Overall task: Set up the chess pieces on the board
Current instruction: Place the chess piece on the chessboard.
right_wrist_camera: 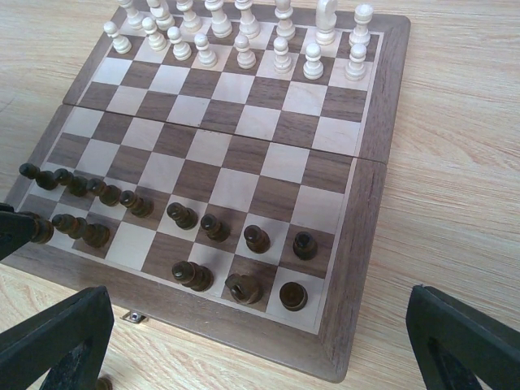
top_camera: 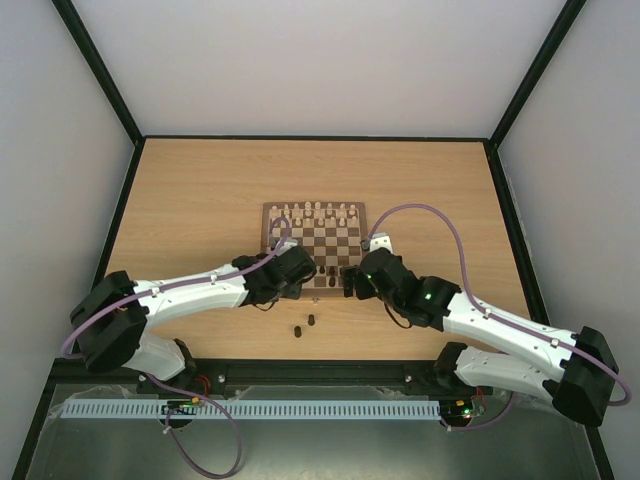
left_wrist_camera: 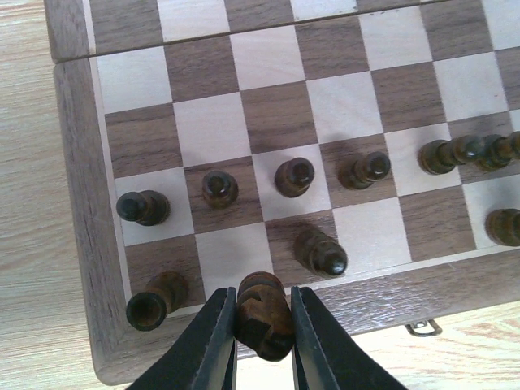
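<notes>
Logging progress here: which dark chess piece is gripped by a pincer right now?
The dark piece clamped in the left pincer, at the board's near border. The other dark pieces all sit free of any pincer.

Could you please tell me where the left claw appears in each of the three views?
Top view: the left claw is left of centre, over the near left part of the board.
Left wrist: the claw is at bottom centre, shut on a dark chess piece.
Right wrist: only the claw's dark tip shows, at the far left edge.
Shared landmark: the board's near border.
</notes>
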